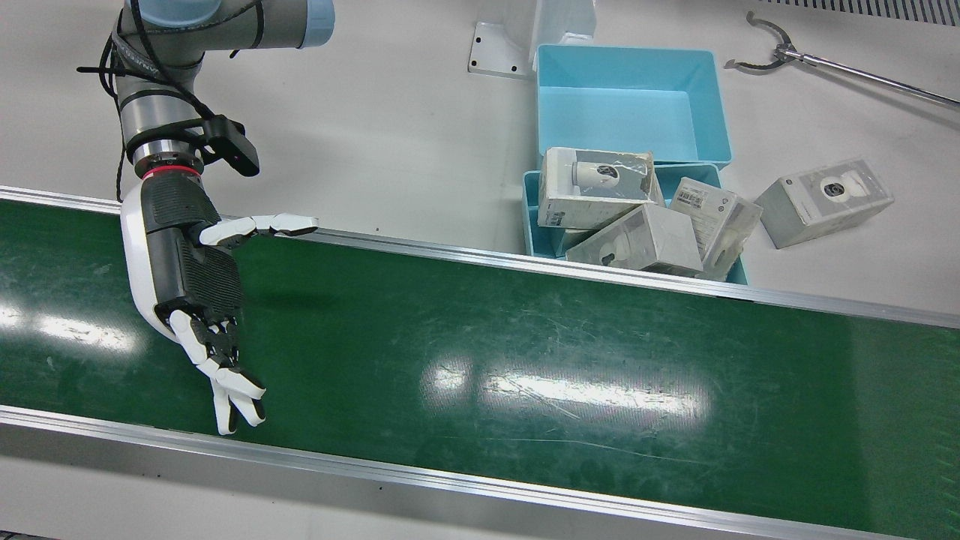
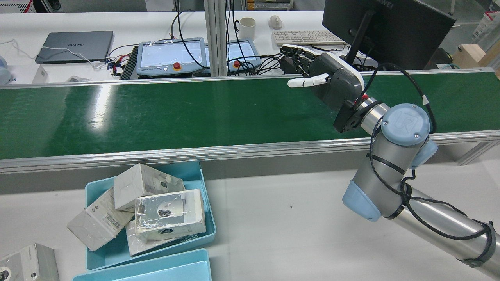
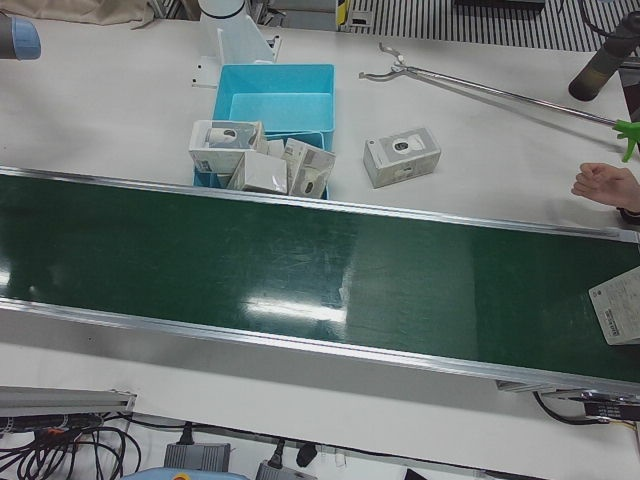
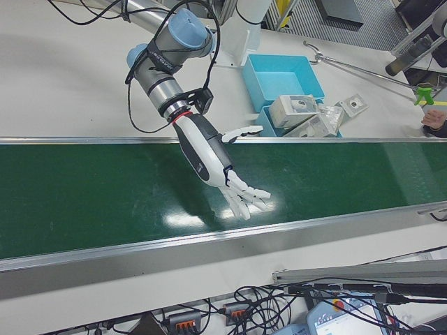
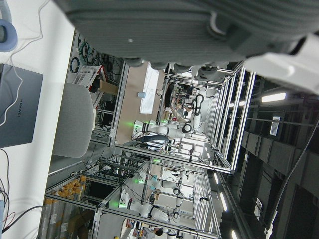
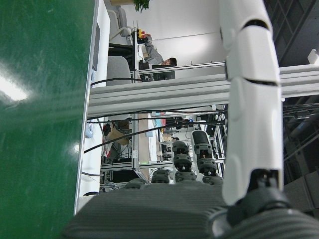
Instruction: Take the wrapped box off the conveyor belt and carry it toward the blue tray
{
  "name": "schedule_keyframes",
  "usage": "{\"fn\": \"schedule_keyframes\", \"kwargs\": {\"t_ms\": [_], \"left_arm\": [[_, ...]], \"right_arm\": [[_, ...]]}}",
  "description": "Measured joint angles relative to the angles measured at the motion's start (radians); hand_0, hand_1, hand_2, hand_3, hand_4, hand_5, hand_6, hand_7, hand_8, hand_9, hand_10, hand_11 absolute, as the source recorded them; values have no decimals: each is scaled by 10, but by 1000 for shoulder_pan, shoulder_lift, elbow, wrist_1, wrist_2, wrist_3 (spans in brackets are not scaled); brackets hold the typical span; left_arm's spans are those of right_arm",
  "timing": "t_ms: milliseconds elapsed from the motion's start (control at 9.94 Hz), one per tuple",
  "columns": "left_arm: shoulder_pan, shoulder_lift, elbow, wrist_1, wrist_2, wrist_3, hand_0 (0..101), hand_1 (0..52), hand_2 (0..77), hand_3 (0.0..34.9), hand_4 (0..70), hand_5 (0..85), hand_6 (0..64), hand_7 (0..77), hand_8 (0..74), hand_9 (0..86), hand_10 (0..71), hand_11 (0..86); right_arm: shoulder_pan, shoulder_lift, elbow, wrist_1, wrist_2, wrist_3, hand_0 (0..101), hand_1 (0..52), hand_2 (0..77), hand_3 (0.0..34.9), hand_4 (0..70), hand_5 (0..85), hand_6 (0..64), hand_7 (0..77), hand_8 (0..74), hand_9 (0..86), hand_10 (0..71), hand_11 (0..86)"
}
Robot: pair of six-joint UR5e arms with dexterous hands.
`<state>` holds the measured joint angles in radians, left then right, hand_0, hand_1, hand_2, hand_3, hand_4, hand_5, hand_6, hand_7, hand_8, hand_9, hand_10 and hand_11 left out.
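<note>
"Looking at your right hand (image 1: 191, 277), is it holding anything?"

"No. I see it hanging over the green conveyor belt (image 1: 525, 337) with nothing in it. Its fingers (image 1: 240, 390) are spread and point at the belt's outer rail. The thumb (image 1: 262, 223) sticks out sideways over the inner rail."

"What is close to it?"

"Only bare belt under it. Off on the thumb side, past the inner rail, sits the blue tray (image 1: 529, 214). It is full of boxes, and the wrapped box on top (image 1: 596, 187) has shiny, crinkly plastic on it. Behind that one is a second blue tray (image 1: 630, 97) with nothing in it. Another box (image 1: 823, 201) lies on the table just beside the trays."

"And the box you should pick?"

"Far down the belt on the thumb side, well apart from the hand, I see a white box (image 3: 620, 318) at the picture's edge. I cannot tell if it is wrapped."

"Your left hand (image 5: 189, 30)?"

"Only its own camera shows a bit of it. Its fingers stand open."
</note>
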<state>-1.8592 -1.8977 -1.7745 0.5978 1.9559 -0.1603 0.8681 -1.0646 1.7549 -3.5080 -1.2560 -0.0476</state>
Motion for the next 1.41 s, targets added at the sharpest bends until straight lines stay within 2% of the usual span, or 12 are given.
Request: {"fn": "schedule_keyframes", "kwargs": {"t_ms": [403,503,805,906,1409], "left_arm": [[0,0,0,0,0,0,0,0,11,0,0,11,5,5,5,5,5,5],[0,0,0,0,0,0,0,0,11,0,0,11,5,5,5,0,5,5],[0,0,0,0,0,0,0,0,5,0,0,11,5,5,5,5,5,5],[0,0,0,0,0,0,0,0,5,0,0,11,5,5,5,0,5,5],[0,0,0,0,0,0,0,0,5,0,0,11,5,5,5,5,5,5]], "right_arm": [[0,0,1,6,0,0,492,169,125,0,104,180,49,33,0,33,0,5],[0,0,1,7,0,1,492,169,114,0,65,153,38,33,5,33,0,5],[1,-2,1,9,0,1,492,169,104,0,76,147,38,22,5,33,0,5],[0,-2,1,9,0,1,486,147,109,0,76,153,38,22,5,33,0,5],[1,-3,1,9,0,5,485,158,104,0,82,158,38,22,0,33,0,5]]}}
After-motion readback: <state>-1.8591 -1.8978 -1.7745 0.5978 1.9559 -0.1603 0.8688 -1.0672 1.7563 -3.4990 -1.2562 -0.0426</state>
